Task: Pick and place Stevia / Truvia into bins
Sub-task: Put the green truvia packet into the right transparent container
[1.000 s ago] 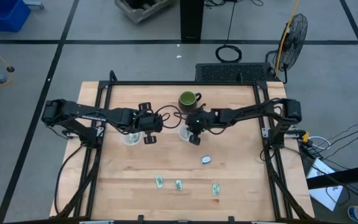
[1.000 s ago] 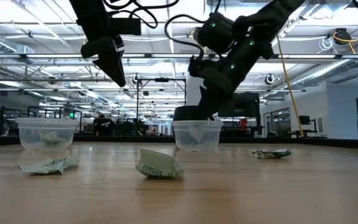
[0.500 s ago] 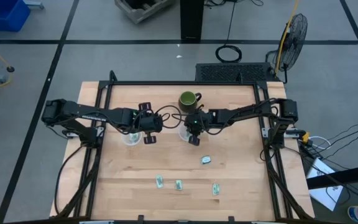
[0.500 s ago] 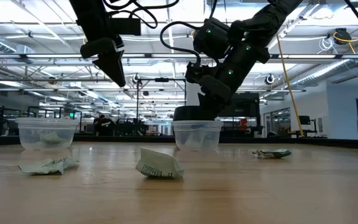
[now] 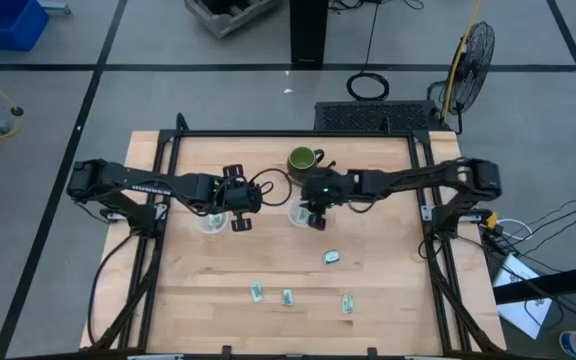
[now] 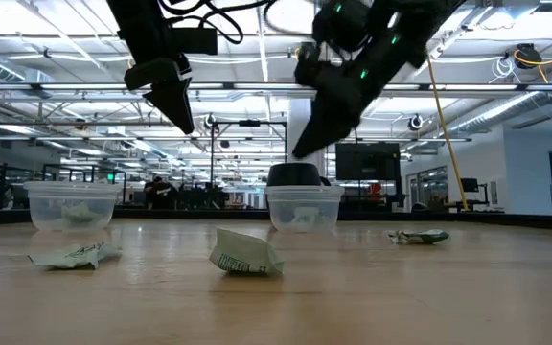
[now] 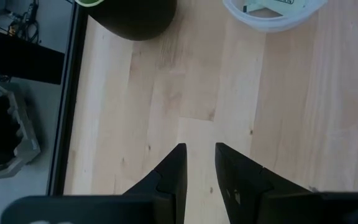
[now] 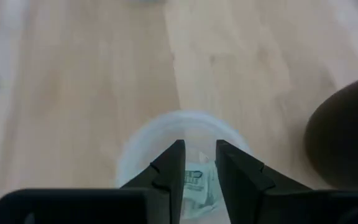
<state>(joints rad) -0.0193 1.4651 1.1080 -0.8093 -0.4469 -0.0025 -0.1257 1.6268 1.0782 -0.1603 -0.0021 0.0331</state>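
Two hands sit near the middle of the high view, and only the right hand [image 5: 317, 222] has moved: half a second ago it reached down to the rim of the right-hand bin [image 6: 304, 207], and now it hangs clear above that cup, its fingers [image 8: 169, 171] drawn close with only a thin gap and nothing between them. Looking past those fingers, a sachet [image 8: 196, 179] lies inside the cup, so by my reading a drop has just been made and the arm is pulling away for another pick. The left hand [image 5: 240, 222] has not shifted; it hovers just right of the other bin [image 5: 209, 221], fingers [image 7: 169, 176] likewise nearly together and empty. That bin also holds packets in the low view. The dark green mug [image 5: 302, 160] stands just above the right bin in the high view. Four sachets remain on the table [image 5: 388, 300]: one [image 5: 332, 257] at centre right, and three in a row lower down [image 5: 256, 292] [image 5: 287, 297] [image 5: 348, 303].
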